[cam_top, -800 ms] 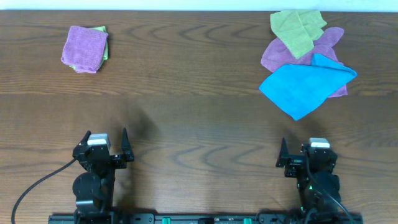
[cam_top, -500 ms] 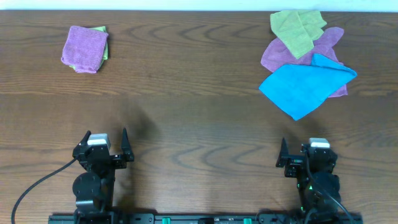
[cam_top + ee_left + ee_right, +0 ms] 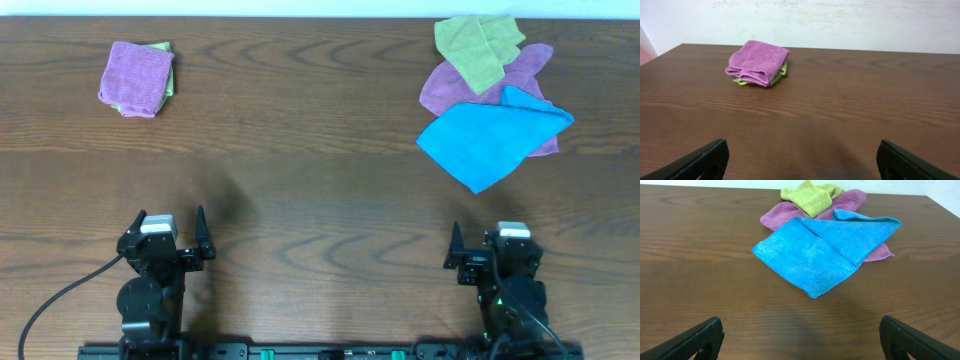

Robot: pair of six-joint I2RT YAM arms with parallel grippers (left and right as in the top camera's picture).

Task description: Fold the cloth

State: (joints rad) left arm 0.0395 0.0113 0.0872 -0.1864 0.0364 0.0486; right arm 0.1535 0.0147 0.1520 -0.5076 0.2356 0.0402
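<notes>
cloth (image 3: 488,142): sky-blue, far right of table, partly doubled over, overlapping purple cloth (image 3: 470,85)
left gripper (image 3: 802,152): jaws wide, holding nothing, parked at near edge
right gripper (image 3: 800,332): jaws wide, empty, cloth well ahead of it
step: reach out; best to pinch only the blue near corner, drag clear of pile, flatten before folding
vs earlier: no change, arms and cloth unmoved
</notes>
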